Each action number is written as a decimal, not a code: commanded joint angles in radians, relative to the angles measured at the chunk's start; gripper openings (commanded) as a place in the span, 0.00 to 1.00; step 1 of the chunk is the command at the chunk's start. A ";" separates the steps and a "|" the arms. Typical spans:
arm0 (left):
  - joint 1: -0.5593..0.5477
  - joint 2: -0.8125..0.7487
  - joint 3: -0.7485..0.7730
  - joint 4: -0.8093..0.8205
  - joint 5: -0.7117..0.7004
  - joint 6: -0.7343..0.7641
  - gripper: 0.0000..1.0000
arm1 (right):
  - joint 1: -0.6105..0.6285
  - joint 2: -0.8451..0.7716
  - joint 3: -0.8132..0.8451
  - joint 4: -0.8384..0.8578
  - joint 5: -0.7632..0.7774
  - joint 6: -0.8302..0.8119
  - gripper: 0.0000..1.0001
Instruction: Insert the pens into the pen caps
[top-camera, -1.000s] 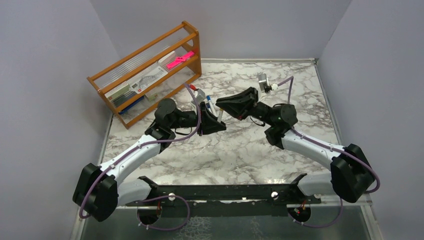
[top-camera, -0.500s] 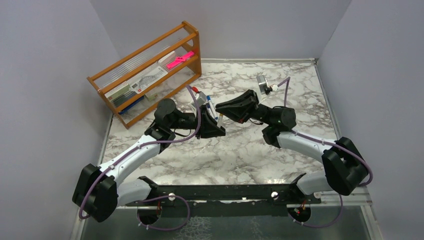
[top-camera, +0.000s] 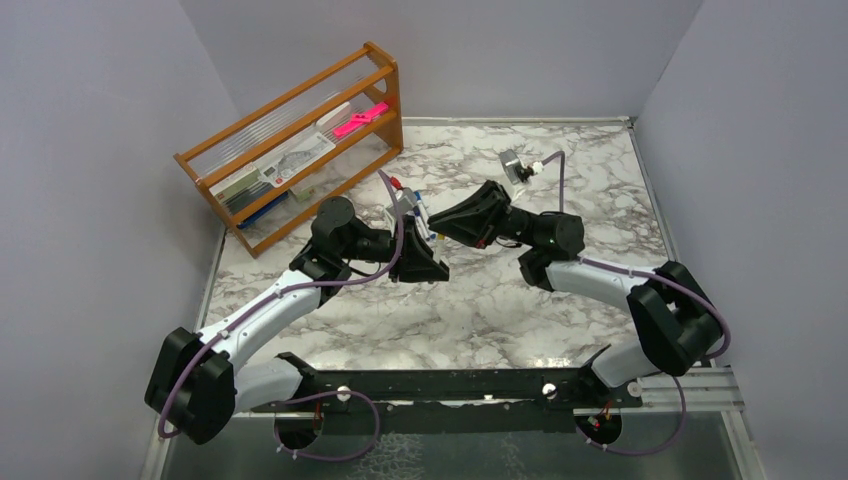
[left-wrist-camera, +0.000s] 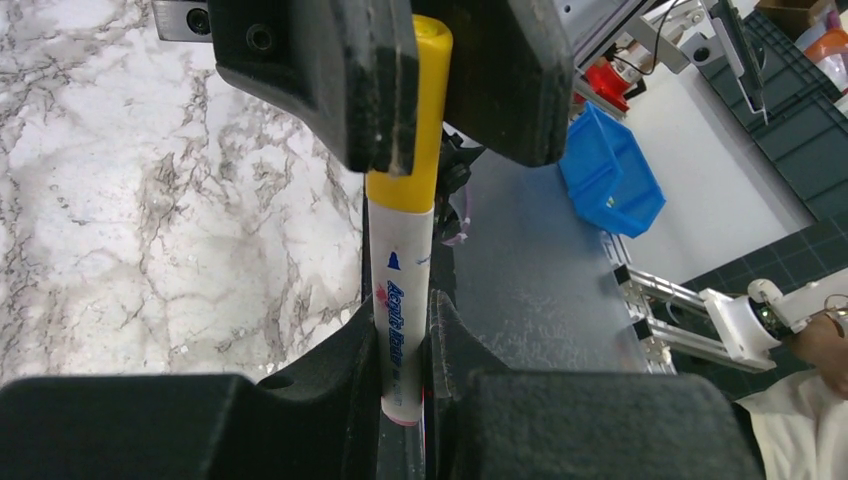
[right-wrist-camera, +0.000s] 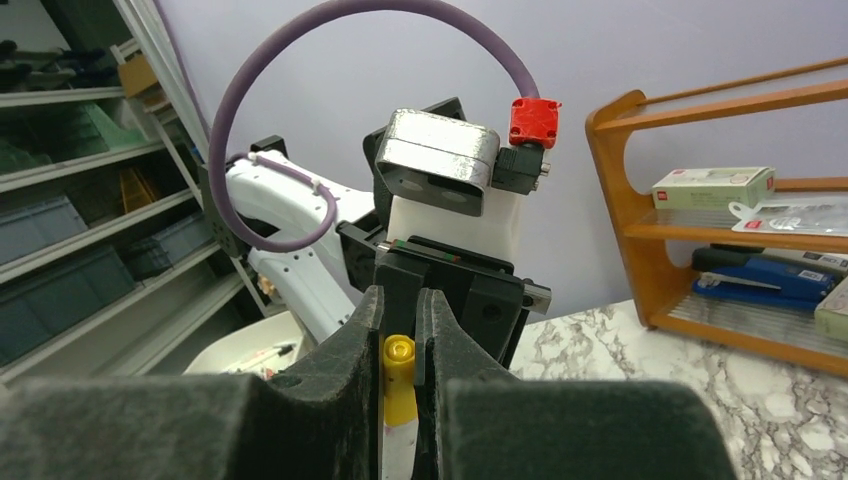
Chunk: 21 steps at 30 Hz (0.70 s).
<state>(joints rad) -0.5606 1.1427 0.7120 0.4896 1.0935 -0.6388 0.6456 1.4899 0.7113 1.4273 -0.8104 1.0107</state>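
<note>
A white-barrelled pen (left-wrist-camera: 400, 310) with a yellow cap (left-wrist-camera: 418, 120) on its end is held in the air between my two grippers. My left gripper (left-wrist-camera: 405, 345) is shut on the white barrel. My right gripper (right-wrist-camera: 400, 350) is shut on the yellow cap (right-wrist-camera: 398, 385), with the white barrel (right-wrist-camera: 398, 455) showing below it. In the top view the left gripper (top-camera: 420, 258) and right gripper (top-camera: 447, 222) meet tip to tip above the middle of the table, and the pen (top-camera: 433, 236) is mostly hidden between them. The other pens and caps are partly in view just behind the grippers.
A wooden rack (top-camera: 300, 140) stands at the back left with boxes, a flat pink object (top-camera: 360, 118) and a blue stapler (right-wrist-camera: 770, 275) on its shelves. The marble table (top-camera: 600, 180) is bounded by walls at the left, back and right.
My right arm has turned its gripper a little, keeping it shut on the pen's end at the left gripper. The left arm has barely moved.
</note>
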 joint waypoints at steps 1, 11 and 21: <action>0.037 -0.044 0.180 0.354 -0.325 -0.068 0.00 | 0.090 0.073 -0.132 0.053 -0.579 0.080 0.01; 0.037 -0.026 0.224 0.362 -0.360 -0.068 0.00 | 0.163 0.052 -0.170 -0.032 -0.546 -0.025 0.01; 0.050 -0.074 -0.016 0.343 -0.442 -0.042 0.00 | 0.158 -0.187 -0.141 -0.367 -0.113 -0.219 0.49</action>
<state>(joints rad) -0.5598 1.1172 0.7132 0.5865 1.0405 -0.6674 0.7185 1.3750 0.6266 1.3323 -0.7898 0.8986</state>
